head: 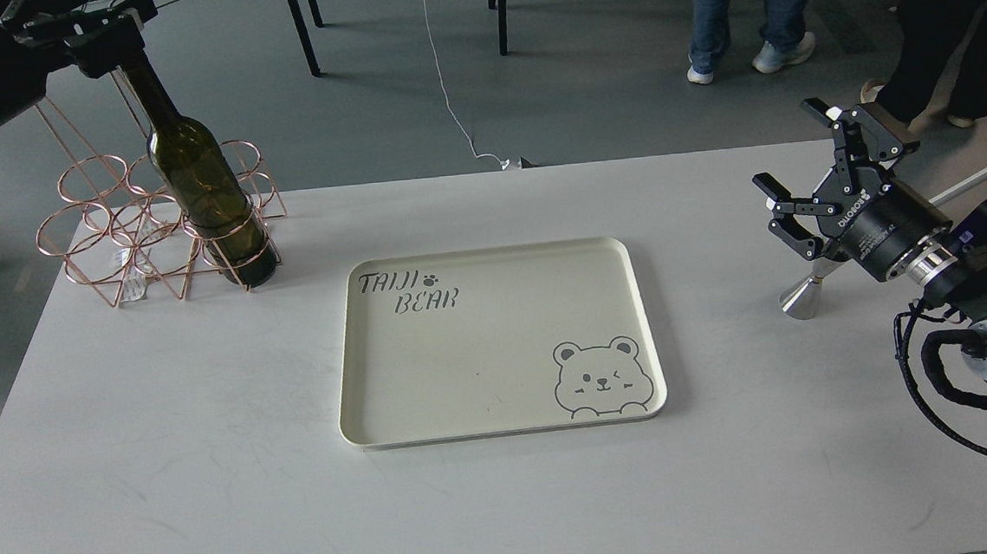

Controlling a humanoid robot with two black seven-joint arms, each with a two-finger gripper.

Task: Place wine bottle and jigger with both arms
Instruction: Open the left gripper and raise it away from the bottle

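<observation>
The dark olive-green wine bottle [208, 193] stands tilted in the copper wire rack [101, 252] at the table's back left. Its base rests inside a wire ring. My left gripper [107, 30] is at the very top of the bottle's neck and hides the mouth. It is dark, and I cannot tell whether its fingers touch the glass. The steel jigger [802, 297] stands on the table at the right, its upper cone hidden behind my right gripper [787, 183]. That gripper hangs just above it with its fingers spread and holds nothing.
A cream tray [492, 253] with a bear drawing lies flat in the middle of the white table [168, 473] with nothing on it. People's legs [744, 7] and chair legs [302, 30] stand on the floor beyond the far edge.
</observation>
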